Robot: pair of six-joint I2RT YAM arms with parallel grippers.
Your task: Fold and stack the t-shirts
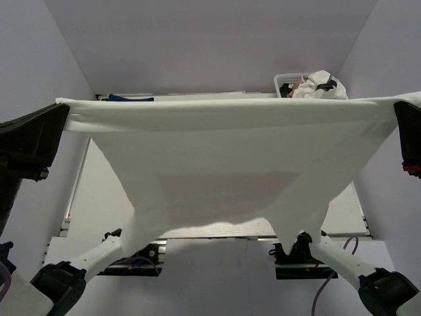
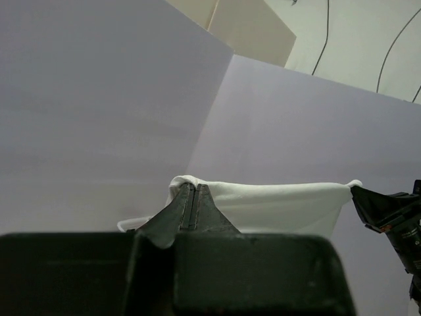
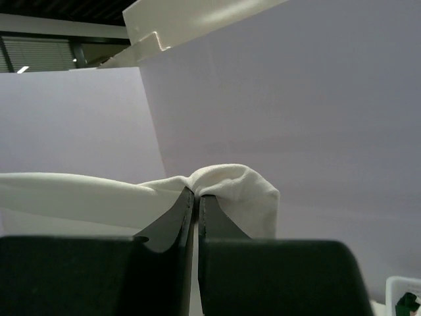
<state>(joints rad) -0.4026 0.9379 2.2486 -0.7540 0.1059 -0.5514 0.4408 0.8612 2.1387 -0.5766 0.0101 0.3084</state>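
A large white t-shirt (image 1: 223, 164) hangs stretched wide across the top view, its top hem taut between both arms and its body sagging toward the arm bases. A faint reddish print shows through the cloth. My left gripper (image 1: 62, 108) is shut on its left corner; the left wrist view shows the same gripper (image 2: 191, 187) pinching the white cloth (image 2: 276, 207). Opposite it, my right gripper (image 1: 398, 108) is shut on the right corner, also seen from the wrist (image 3: 196, 192) with cloth (image 3: 230, 187) bunched over its fingertips. A blue t-shirt (image 1: 131, 99) peeks over the hem at the back left.
A white mesh basket (image 1: 289, 82) stands at the back right with crumpled white cloth (image 1: 322, 89) heaped in it. Pale walls close in the left, right and back. The table (image 1: 99, 191) shows beside the hanging shirt, and most of it is hidden.
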